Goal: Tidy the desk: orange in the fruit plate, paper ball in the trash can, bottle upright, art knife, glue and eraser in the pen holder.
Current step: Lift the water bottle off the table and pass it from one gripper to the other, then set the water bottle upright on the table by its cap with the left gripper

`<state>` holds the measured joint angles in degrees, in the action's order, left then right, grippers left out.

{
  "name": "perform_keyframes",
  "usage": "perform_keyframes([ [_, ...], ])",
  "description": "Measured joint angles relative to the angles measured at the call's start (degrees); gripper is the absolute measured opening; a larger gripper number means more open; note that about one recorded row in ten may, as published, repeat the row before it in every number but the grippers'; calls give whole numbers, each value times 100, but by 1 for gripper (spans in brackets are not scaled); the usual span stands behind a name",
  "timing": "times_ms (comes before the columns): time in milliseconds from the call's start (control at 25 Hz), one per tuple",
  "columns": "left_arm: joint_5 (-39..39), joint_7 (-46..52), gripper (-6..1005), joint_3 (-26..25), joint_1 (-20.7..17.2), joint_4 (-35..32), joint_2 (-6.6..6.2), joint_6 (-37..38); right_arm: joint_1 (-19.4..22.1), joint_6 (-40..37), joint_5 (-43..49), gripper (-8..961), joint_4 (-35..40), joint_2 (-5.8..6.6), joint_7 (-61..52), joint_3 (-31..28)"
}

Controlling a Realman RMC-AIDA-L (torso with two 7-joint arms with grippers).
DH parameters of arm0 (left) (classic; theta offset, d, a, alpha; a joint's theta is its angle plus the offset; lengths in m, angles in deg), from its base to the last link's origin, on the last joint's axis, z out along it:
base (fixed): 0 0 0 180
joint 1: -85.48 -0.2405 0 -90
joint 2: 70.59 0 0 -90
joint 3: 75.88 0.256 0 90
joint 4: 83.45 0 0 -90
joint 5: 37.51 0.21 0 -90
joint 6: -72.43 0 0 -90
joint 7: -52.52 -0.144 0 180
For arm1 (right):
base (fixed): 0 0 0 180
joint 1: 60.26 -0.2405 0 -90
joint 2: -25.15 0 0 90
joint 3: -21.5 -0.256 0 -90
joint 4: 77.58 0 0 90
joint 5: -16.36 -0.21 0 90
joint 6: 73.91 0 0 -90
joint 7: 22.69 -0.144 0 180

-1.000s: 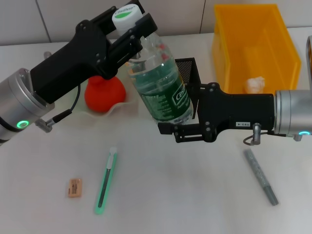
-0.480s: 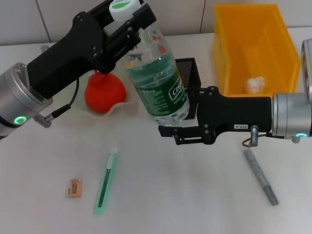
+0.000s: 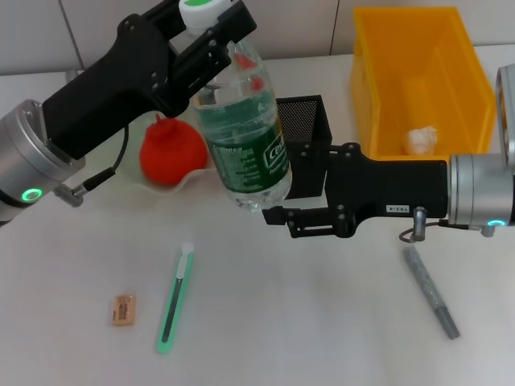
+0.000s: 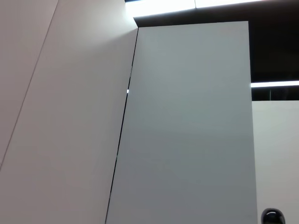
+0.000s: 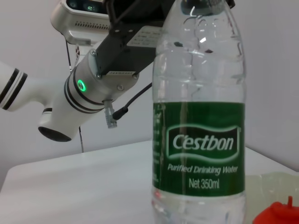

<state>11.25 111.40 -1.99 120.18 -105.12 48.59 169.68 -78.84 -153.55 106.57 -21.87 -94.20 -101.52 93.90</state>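
Head view: left gripper (image 3: 211, 32) at upper left clamps the bottle (image 3: 241, 137) by its neck under the white cap, bottle nearly upright, slightly tilted, base at frame centre. Right gripper (image 3: 278, 215) reaches in from the right, jaws spread just beside the bottle base. Black mesh pen holder (image 3: 306, 145) behind; orange (image 3: 171, 153) in the fruit plate (image 3: 193, 178); paper ball (image 3: 420, 140) in the yellow bin (image 3: 418, 80). Art knife (image 3: 175, 299) and eraser (image 3: 123, 310) lower left, grey glue stick (image 3: 430, 291) lower right. Left wrist view: only wall panels. Right wrist view: bottle (image 5: 201, 140) fills centre, green Cestbon label.
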Motion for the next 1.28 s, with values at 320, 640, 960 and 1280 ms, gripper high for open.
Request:
perform_keyframes([
  [320,0,-111,444,-79,-23,0,-11,-62,182,-2,-11,770,-8,6,113,-22],
  [640,0,-275,444,-77,-81,2,-30,-201,420,-64,-32,770,8,12,168,-245],
  [960,1,-616,444,-88,-378,4,-73,-496,646,-95,-106,770,117,9,172,-340],
  [1280,40,-789,445,-95,-757,-176,-88,-513,714,-321,-230,770,210,2,172,-609],
])
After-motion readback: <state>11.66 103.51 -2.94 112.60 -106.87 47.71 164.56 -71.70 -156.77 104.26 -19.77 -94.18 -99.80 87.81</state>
